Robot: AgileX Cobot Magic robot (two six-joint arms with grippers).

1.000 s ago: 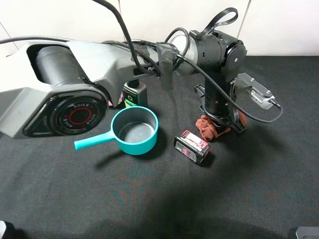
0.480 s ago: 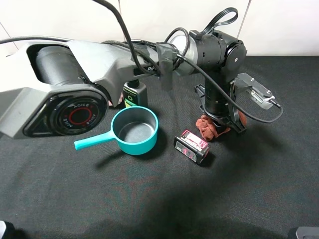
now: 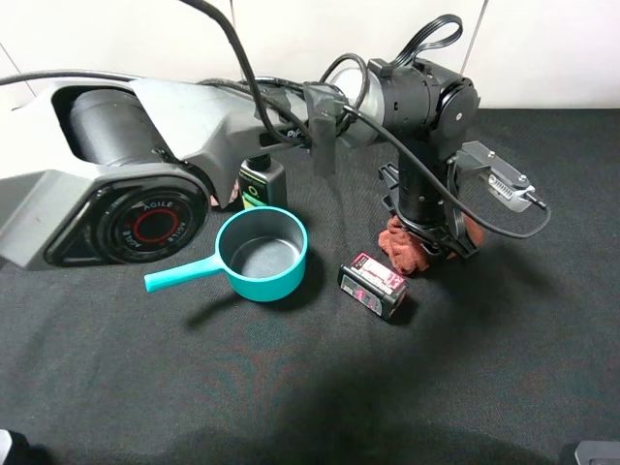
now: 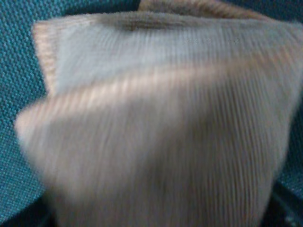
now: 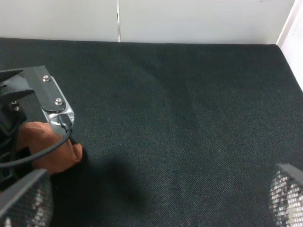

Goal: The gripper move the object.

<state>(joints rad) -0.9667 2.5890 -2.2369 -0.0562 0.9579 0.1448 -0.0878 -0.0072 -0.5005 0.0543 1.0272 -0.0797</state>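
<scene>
A reddish-brown cloth lies bunched on the black table, right of the middle. My left gripper has reached across and stands straight down on it, the fingers hidden by the wrist. In the left wrist view the blurred ribbed cloth fills the frame, pressed close, and appears gripped. In the right wrist view the cloth shows under the left arm's camera mount. My right gripper is open and empty, its fingers wide apart, high above the table.
A teal saucepan with its handle pointing left stands left of the cloth. A black and pink box lies between the pan and the cloth. A dark bottle with a green label stands behind the pan. The left arm's body fills the back left.
The cloth still lies bunched in about the same place under my left gripper. The pan, the box and the right arm have not moved.
</scene>
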